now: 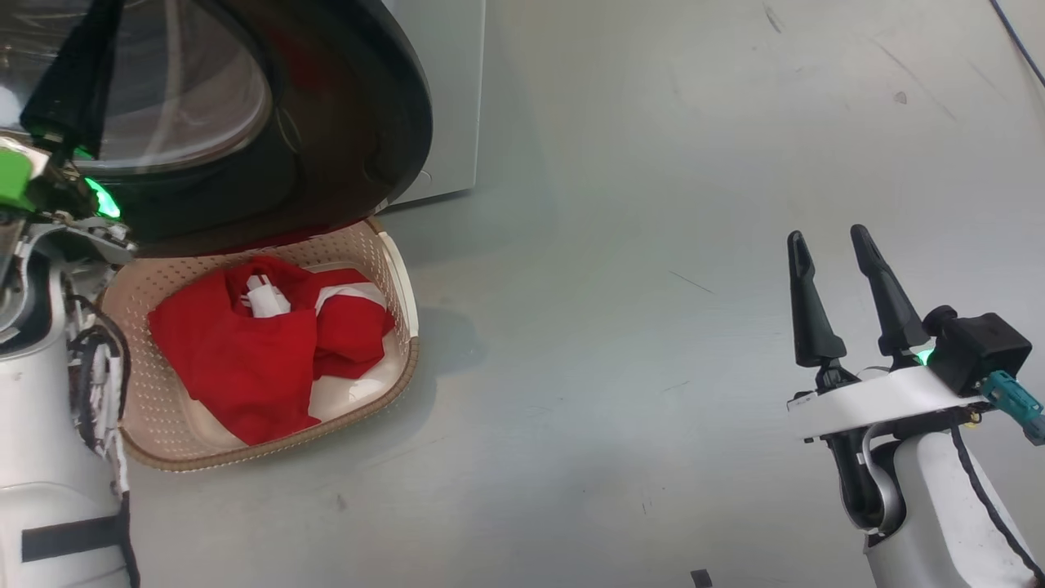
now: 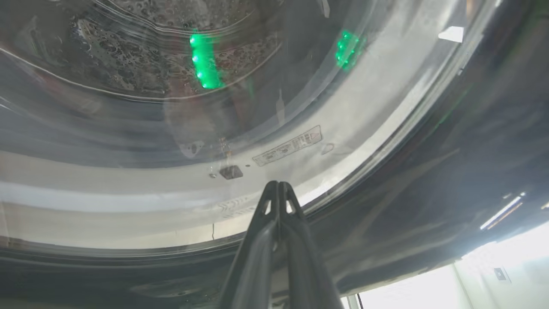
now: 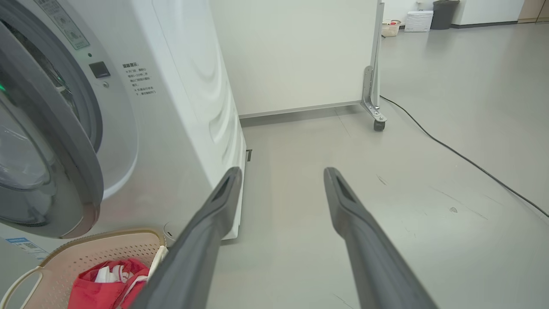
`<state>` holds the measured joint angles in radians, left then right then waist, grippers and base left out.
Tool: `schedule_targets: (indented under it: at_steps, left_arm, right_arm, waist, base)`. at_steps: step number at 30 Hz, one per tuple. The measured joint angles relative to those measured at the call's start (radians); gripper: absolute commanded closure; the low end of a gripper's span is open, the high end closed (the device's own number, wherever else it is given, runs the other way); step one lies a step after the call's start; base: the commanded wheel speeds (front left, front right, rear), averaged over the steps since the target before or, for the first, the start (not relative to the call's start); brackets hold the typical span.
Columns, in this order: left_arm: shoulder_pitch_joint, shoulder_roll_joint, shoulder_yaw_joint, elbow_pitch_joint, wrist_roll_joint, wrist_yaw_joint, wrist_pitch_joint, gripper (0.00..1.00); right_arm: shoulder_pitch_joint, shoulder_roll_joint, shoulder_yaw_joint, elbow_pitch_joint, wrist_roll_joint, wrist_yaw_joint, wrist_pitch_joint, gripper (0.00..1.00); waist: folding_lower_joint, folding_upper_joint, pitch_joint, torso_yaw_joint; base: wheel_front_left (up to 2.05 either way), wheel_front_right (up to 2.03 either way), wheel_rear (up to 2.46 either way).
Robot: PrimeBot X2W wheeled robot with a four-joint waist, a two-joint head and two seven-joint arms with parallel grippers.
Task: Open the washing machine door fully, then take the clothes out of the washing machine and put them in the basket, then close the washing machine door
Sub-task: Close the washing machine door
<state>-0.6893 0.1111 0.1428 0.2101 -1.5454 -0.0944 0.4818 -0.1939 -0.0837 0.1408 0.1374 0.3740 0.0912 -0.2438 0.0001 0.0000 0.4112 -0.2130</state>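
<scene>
Head view gave us the washing machine door (image 1: pixel 359 122) hanging over the far edge of the basket (image 1: pixel 404 302), the brown rim just under the door's black edge. On the robot's right of the basket the grey floor (image 1: pixel 653 367) lay bare and wide. The clothes (image 1: pixel 253 359) sat bunched inside the basket, red with white trim. The right gripper (image 1: pixel 829 237) hovered over that bare floor, well apart from the basket, fingers spread wide and holding nothing. In the left wrist view the left gripper (image 2: pixel 279 189) was clenched on nothing, its tips right up where the door's glass met its black surround; we could not tell whether they touched it. A printed label (image 2: pixel 287 148) seen through the glass was too fine to read. In the right wrist view the washing machine (image 3: pixel 184 107) carried small print (image 3: pixel 139 79) and a blue sticker (image 3: pixel 23 245), neither legible to us
</scene>
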Motion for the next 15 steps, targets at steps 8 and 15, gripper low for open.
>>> schedule_targets:
  at_steps: [8, 15]
  left_arm:
    - [-0.002, -0.037, -0.009, 0.048, -0.013, -0.017, -0.012, 1.00]
    - [0.067, -0.070, 0.006, 0.067, -0.057, -0.026, -0.027, 1.00]
  right_arm:
    - [-0.001, -0.007, -0.019, 0.011, 0.001, 0.000, -0.001, 0.00]
    - [-0.001, -0.019, -0.033, 0.024, -0.007, 0.000, -0.004, 0.00]
  waist:
    - [0.0000, 0.0000, -0.002, 0.038]
    - [0.0000, 0.0000, -0.029, 0.083]
  base:
    - [0.00, 0.00, 0.00]
    - [0.00, 0.00, 0.00]
